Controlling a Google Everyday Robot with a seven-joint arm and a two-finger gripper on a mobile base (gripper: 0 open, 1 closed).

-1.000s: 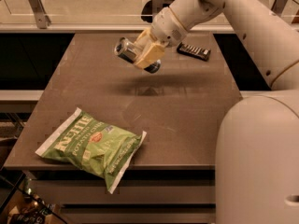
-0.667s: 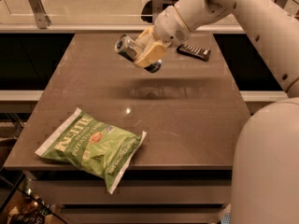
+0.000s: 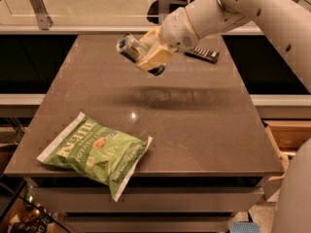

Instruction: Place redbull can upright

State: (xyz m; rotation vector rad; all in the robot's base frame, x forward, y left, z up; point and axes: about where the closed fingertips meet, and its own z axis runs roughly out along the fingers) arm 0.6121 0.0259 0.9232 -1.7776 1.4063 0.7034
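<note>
- The cream-coloured fingers (image 3: pixel 156 48) are closed around the redbull can (image 3: pixel 128 45), clamping its slim body from both sides. Only the shiny silver end sticks out to the upper left, and a dark end peeks out below.
- The gripper (image 3: pixel 148 57) hangs in the air over the far half of the desk (image 3: pixel 204 125), a little left of mid-width and well clear of the surface.
- Compared with a second ago the gripper and can have barely shifted. The can lies at much the same slant, its axis running from upper left to lower right. The big white arm has shifted right but still shows in the near-right corner of the view.
- My judgement is that the can is still being carried. It has not been turned upright or lowered, so the placing itself is still to come.
- The can is thin, smooth metal and round, so it would roll if let go on its side. It needs its flat end squarely down.
- The desk top is a matte brown slab with a faint sheen, flat and hard, and a soft shadow (image 3: pixel 165 96) lies under the gripper.
- The green chip bag (image 3: pixel 97 152) is crinkly and puffed. It rests at the near-left corner, well apart from the can.
- A flat dark bar-shaped packet (image 3: pixel 201 54) lies by the far-right corner, behind the arm.
</note>
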